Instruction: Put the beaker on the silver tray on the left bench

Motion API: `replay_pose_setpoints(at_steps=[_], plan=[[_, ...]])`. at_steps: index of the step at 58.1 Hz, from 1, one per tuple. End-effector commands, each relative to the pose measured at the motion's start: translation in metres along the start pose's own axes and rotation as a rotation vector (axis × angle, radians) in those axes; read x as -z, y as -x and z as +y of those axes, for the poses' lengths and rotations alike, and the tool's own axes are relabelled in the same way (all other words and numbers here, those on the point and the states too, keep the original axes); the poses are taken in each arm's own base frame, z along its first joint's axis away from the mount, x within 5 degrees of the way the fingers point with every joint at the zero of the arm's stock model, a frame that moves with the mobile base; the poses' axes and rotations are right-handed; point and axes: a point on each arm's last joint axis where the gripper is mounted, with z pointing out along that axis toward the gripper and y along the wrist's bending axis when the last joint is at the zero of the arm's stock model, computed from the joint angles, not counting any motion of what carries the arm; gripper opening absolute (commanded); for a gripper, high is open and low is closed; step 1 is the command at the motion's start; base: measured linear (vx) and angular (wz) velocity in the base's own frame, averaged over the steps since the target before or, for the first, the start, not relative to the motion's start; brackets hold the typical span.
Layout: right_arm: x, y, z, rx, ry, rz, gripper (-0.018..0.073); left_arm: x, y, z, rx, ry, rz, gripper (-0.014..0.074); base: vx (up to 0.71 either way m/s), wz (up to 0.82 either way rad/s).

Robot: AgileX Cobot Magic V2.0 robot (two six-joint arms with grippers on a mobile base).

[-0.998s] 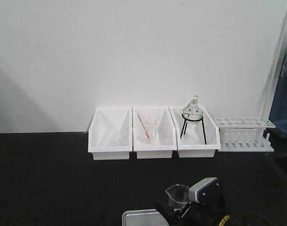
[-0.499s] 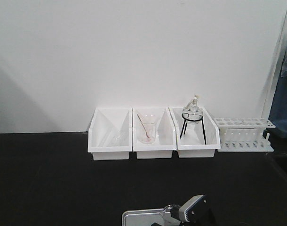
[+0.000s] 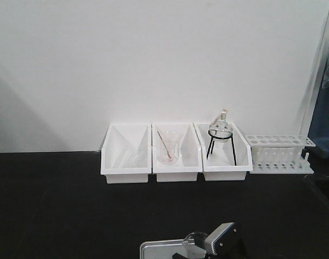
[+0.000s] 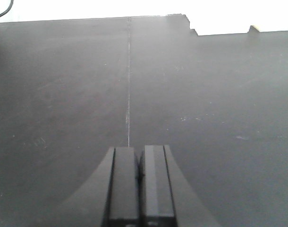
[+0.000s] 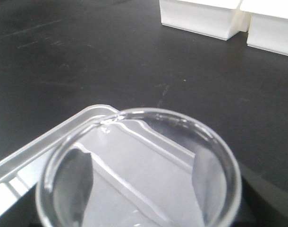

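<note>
The small clear beaker [image 5: 211, 140] fills the lower half of the right wrist view. My right gripper [image 5: 139, 189] is shut on it, and both dark fingers [image 5: 74, 182] show through the glass on either side. Under the beaker lies the silver tray [image 5: 45, 139], its rounded corner and raised rim visible. From the front camera, the beaker [image 3: 195, 239] sits low over the tray [image 3: 156, 249] at the near edge of the left bench [image 3: 56, 205]. Whether its base touches the tray is hidden. My left gripper [image 4: 140, 150] is shut on nothing above bare black worktop.
Three white bins [image 3: 175, 154] line the white wall. The middle one holds a beaker with a rod [image 3: 168, 149]; the right one holds a flask on a black stand [image 3: 220, 137]. A white test tube rack [image 3: 280, 154] stands further right.
Over the last second my right gripper came down with the beaker to just over the tray. Since half a second ago it has hardly moved.
</note>
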Motion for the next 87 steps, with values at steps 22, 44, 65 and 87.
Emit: replay_pose_setpoints(at_steps=[22, 44, 65, 87], plan=[[0.003, 0.035, -0.004, 0.034, -0.017, -0.166, 0.0624, -0.002, -0.001, -0.001, 0.001, -0.007, -0.065, 0.0001, 0.0, 0.0], [0.036, 0.114, 0.0, 0.103, -0.071, -0.356, 0.0587, -0.002, -0.001, -0.001, 0.001, -0.007, -0.065, 0.0001, 0.0, 0.0], [0.144, 0.186, 0.009, -0.05, -0.45, 0.005, -0.0017, -0.002, -0.001, -0.001, 0.001, -0.007, -0.065, 0.0001, 0.0, 0.0], [0.289, 0.198, 0.055, -0.092, -0.742, 0.117, -0.0008, -0.002, -0.001, -0.001, 0.001, -0.007, -0.065, 0.0001, 0.0, 0.0]])
